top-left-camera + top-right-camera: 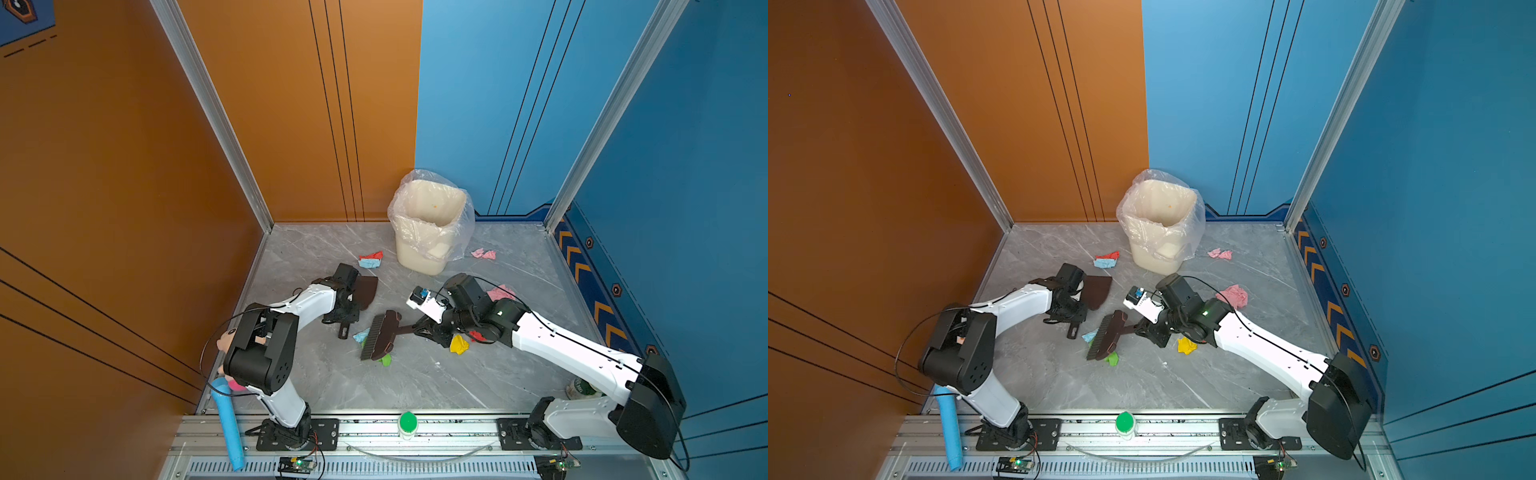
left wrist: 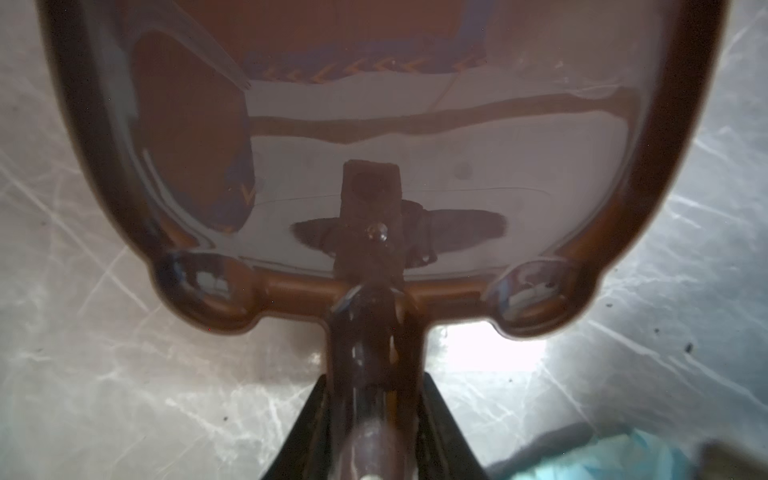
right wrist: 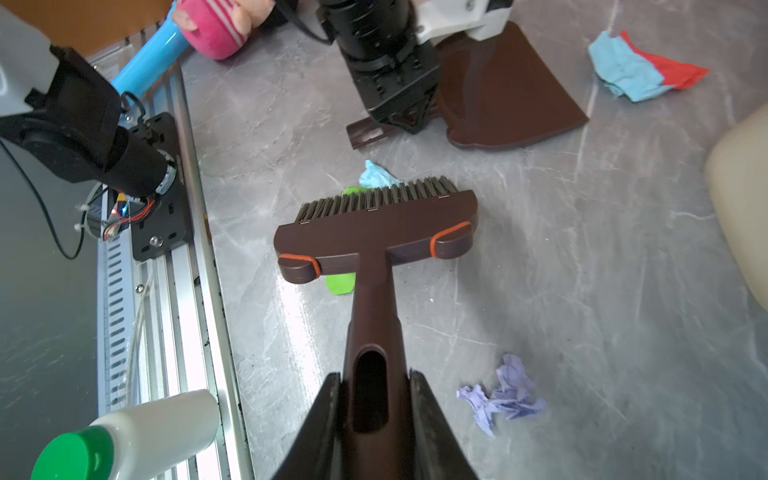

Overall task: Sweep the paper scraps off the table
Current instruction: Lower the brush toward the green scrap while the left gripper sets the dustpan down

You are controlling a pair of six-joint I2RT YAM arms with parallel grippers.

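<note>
The fingers (image 3: 432, 419) of the right gripper (image 3: 376, 415) are clamped on the handle of the brown brush (image 3: 376, 232); its bristles touch a green scrap (image 1: 385, 360) and a light blue scrap (image 3: 378, 175) on the table (image 1: 415, 386). Beyond, the left gripper (image 2: 370, 424) is closed on the dustpan (image 1: 365, 291) handle — pan flat on the marble. Farther, red and blue scraps (image 1: 370, 259) lie near the bin (image 1: 430, 226).
</note>
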